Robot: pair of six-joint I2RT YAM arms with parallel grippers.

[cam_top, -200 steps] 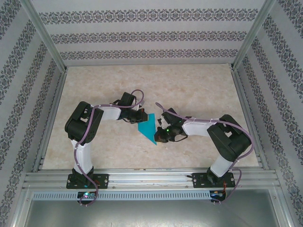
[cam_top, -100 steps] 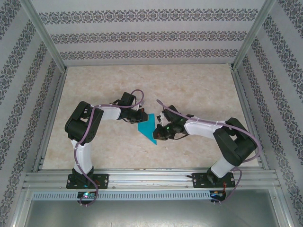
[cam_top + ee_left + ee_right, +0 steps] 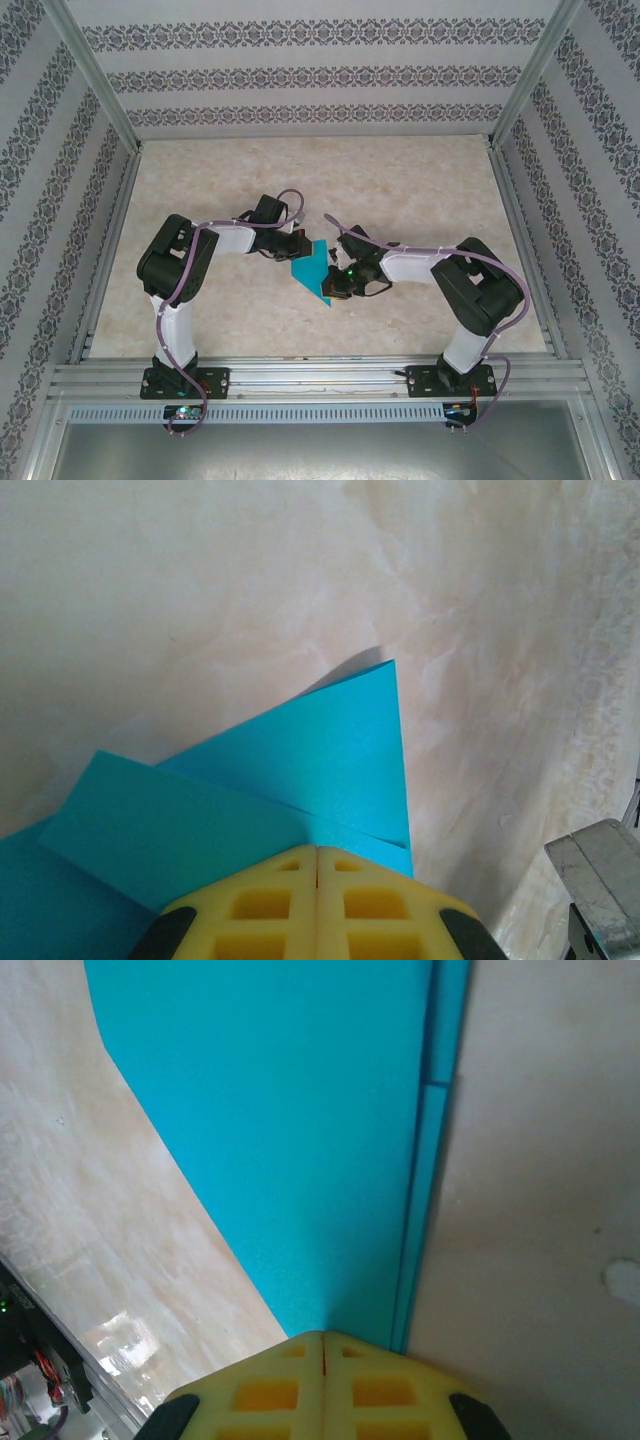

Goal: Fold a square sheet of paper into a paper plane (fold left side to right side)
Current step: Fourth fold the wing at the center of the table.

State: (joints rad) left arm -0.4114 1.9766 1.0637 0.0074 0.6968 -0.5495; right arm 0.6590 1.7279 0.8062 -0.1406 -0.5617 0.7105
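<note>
The teal-blue sheet of paper (image 3: 309,271) lies flat in the middle of the table, folded into a layered pointed shape. My left gripper (image 3: 300,249) is shut, its yellow tips pressed on the paper's far-left part; in the left wrist view the gripper (image 3: 317,851) rests on overlapping flaps of the paper (image 3: 320,750). My right gripper (image 3: 336,283) is shut too, tips down on the paper's near-right side. In the right wrist view that gripper (image 3: 323,1337) sits on the paper (image 3: 290,1130) beside a long folded edge. Nothing shows between either pair of jaws.
The table is pale marble-patterned board (image 3: 420,190) with open room all round the paper. Patterned walls and aluminium frame posts (image 3: 95,80) close in the back and both sides. A metal rail (image 3: 320,375) runs along the near edge by the arm bases.
The right arm has swung its elbow inward and its gripper has slid slightly left and farther over the paper. The left arm and the paper have stayed put.
</note>
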